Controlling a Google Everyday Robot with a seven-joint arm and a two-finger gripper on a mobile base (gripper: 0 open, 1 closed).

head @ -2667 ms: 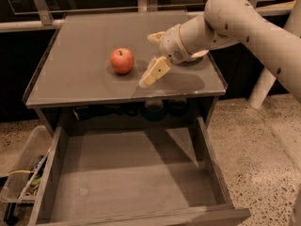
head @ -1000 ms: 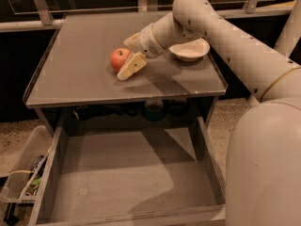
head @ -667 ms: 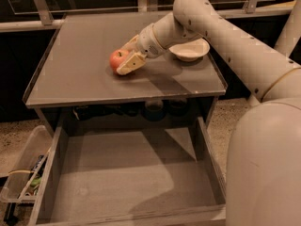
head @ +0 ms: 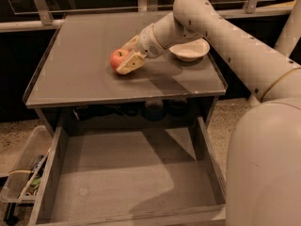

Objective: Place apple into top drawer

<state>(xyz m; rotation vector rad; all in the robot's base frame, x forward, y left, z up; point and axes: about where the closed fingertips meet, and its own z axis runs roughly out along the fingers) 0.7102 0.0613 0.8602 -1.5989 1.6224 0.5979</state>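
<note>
The red-orange apple rests on the grey cabinet top, left of centre. My gripper reaches in from the right and sits around the apple. One finger lies along its front and the other behind it, both touching it. The apple still sits on the surface. The top drawer is pulled wide open below the cabinet top. Its flat grey bottom is bare.
A white bowl stands on the cabinet top to the right of the gripper, under my arm. A clear plastic bin of clutter sits on the floor left of the drawer. A metal rail runs behind the cabinet.
My gripper has moved left from beside the bowl onto the apple and now encloses it. The apple has barely shifted. The drawer stays open.
</note>
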